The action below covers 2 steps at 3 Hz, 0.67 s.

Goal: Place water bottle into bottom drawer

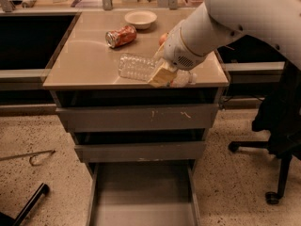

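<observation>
The water bottle [135,67] is clear ribbed plastic and is held on its side above the tan cabinet top, near the front edge, with its neck end [188,78] pointing right. My gripper [162,74] is closed on the bottle's neck half, at the front edge of the top. The white arm comes in from the upper right. The bottom drawer [141,189] is pulled open below, and its flat grey floor is bare. The two drawers above it are closed.
A crushed red soda can [121,36] and a white bowl [140,18] sit at the back of the top. A reddish object [162,37] is half hidden behind the arm. An office chair [281,140] stands at the right. A metal hook [32,157] lies on the floor.
</observation>
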Each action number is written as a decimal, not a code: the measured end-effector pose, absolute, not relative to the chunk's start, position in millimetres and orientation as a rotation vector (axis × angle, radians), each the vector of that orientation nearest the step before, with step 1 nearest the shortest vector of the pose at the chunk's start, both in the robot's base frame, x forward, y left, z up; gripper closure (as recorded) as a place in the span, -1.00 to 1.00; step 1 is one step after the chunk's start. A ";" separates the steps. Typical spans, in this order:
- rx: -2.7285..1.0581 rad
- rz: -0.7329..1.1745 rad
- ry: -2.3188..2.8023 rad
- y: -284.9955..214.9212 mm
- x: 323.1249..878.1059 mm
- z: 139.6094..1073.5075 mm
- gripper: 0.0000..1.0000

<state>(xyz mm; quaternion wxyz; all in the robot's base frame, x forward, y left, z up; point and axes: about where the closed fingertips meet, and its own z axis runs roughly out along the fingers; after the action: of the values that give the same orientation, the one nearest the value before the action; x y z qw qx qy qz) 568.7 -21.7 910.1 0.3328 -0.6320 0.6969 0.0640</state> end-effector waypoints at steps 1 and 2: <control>-1.665 0.174 1.816 -17.3 569.2 910.7 1.00; -1.655 0.189 1.831 -15.5 562.5 894.5 1.00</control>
<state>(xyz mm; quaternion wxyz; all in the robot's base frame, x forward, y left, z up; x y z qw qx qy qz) 562.5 -15.5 894.5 0.3270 -0.6319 0.6990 0.0721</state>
